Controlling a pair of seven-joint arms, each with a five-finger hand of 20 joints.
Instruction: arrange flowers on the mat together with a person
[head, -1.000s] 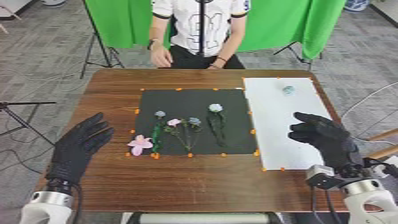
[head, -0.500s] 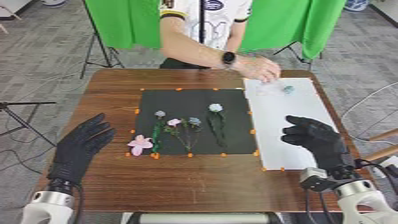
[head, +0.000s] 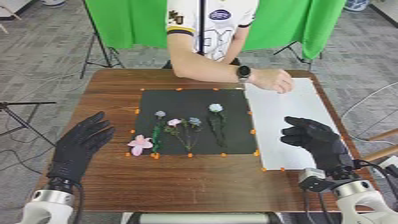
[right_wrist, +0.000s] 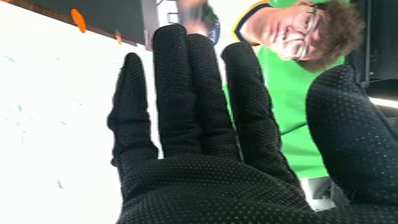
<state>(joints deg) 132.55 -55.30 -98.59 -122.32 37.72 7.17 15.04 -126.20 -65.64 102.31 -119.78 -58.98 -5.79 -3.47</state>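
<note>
Farther across the white sheet (head: 282, 125) since the earlier frame, a person's hand (head: 272, 81) now covers the spot where a small blue piece lay, presumably to gather it up; I cannot tell what it grips. Well short of it, the robot's right hand (head: 311, 137) is spread open, fingers straight and thumb apart, holding nothing, probably waiting so as not to crowd the person. Its left hand (head: 84, 137) is likewise empty, fingers extended. Between both sets of fingers lies the matte dark mat (head: 238, 100), its flowers set side by side, likely for an even spread: a broad-petalled pink flower (head: 140, 144) nearest the left fingers, slender-stemmed small blooms (head: 174, 121), and a rounded pale flower (head: 216, 107) nearer the right fingers. Dotted, grippy-looking fabric covers the right palm.
</note>
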